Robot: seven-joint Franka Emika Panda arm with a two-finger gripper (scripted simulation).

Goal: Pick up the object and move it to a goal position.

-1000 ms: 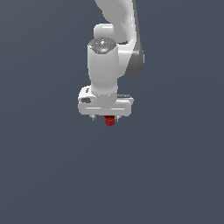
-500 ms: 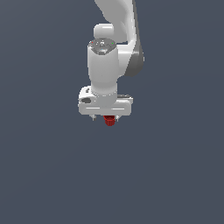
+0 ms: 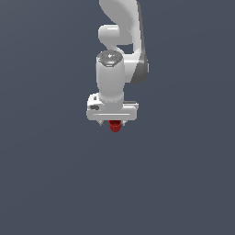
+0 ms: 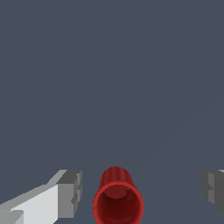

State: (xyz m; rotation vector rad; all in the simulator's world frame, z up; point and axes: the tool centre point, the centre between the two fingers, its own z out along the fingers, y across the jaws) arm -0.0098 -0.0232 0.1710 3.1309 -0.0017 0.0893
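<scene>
The object (image 3: 114, 125) is a tiny dark-red stubby cylinder with a slightly wider rim, showing just below the white hand in the exterior view. In the wrist view it (image 4: 117, 199) stands between my two grey fingertips (image 4: 70, 191), its hollow end facing the camera. My gripper (image 4: 141, 188) is open, with its jaws wide apart. Clear gaps show on both sides of the object, and it sits nearer one finger than the other. In the exterior view the gripper (image 3: 113, 121) points straight down over it.
A plain dark grey-blue surface (image 3: 55, 183) fills both views. The white arm (image 3: 121, 27) rises behind the hand toward the upper edge of the exterior view. No other objects show.
</scene>
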